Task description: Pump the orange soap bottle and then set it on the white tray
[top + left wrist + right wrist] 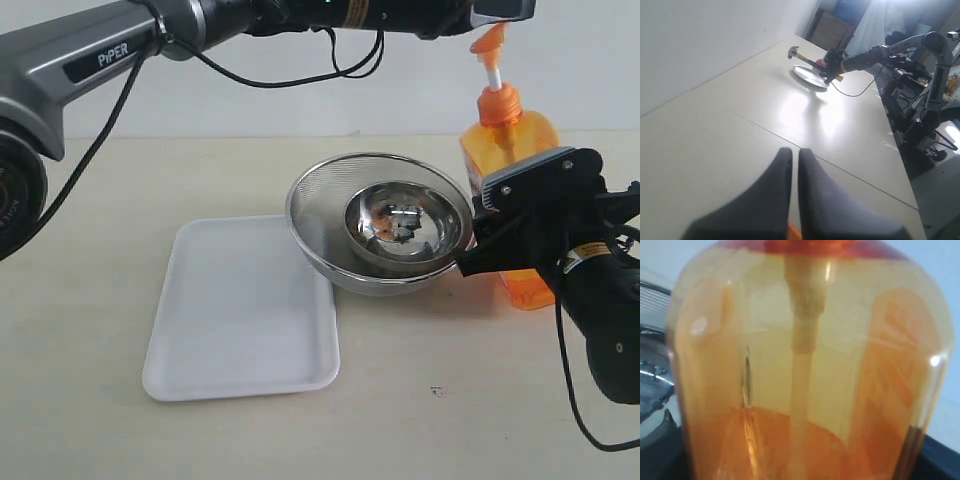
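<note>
Left arm: we see the left arm (110, 50) run from the left edge across the top of the exterior view, ending above the bottle.

White tray: the white tray (240, 310) lies flat and bare on the table (420, 420). It is well apart from both grippers, on the far side of the bowls from the right gripper.

Bowls: a mesh bowl (315, 235) holds a smaller steel bowl (420, 245) inside it. The pair sits between the tray and the right gripper. The mesh rim reaches over one corner of the tray, and the opposite side is just beside the right gripper's lower finger. We cannot tell whether they touch.

Left gripper: the left gripper (791, 152) has its fingers drawn narrow, with only a thin slit between them. It holds nothing, and a sliver of orange shows under the fingertips. In the exterior view it sits directly over the pump head (490, 40). We cannot tell whether they are in contact.

Orange soap bottle: the orange soap bottle (510, 130) stands upright on the table, not on the tray. It is directly beneath the left gripper and inside the right gripper's grasp. Its white stem shows between the pump head and the collar. In the right wrist view the clear orange body fills nearly the whole picture.

Right gripper: the right gripper (512, 218) is clamped on the bottle's body from the side, with one black finger across the upper body and one lower down.
</note>
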Robot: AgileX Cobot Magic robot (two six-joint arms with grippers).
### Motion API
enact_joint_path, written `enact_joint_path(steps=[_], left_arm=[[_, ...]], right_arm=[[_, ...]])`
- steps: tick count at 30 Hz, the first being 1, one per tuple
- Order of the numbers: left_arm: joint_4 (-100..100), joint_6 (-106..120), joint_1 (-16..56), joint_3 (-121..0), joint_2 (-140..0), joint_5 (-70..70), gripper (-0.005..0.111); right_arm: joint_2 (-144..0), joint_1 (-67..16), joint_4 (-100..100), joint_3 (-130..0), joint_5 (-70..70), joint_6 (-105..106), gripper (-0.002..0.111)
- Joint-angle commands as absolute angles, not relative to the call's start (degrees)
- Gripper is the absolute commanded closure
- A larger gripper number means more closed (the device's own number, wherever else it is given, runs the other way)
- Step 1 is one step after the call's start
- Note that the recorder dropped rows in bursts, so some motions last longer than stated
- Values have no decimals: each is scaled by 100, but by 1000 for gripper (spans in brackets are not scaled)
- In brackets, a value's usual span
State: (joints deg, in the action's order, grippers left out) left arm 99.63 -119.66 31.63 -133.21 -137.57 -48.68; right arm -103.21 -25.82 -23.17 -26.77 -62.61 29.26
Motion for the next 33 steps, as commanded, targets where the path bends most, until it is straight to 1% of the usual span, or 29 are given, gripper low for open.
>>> enact_joint_path(steps=[1, 14, 18, 23, 33], left_arm=[[9995, -11826, 3133, -13336, -13770, -4818, 102], [9995, -11742, 2770, -13336, -13770, -5299, 102], [9995, -11225, 2638, -13336, -13770, -5419, 102], [9995, -10427, 2645, -13336, -13890, -5155, 102], [9995, -10021, 2909, -13336, -13957, -4881, 102]], right_arm=[[-10240, -2575, -2213, -2710, -6535, 2904, 108], [-10240, -2575, -2220, -2710, -6588, 2816, 108], [-10240, -2575, -2232, -2710, -6578, 2749, 108], [-10240, -2575, -2179, -2710, -6578, 2695, 108], [-10240, -2575, -2004, -2710, -6566, 2666, 108]])
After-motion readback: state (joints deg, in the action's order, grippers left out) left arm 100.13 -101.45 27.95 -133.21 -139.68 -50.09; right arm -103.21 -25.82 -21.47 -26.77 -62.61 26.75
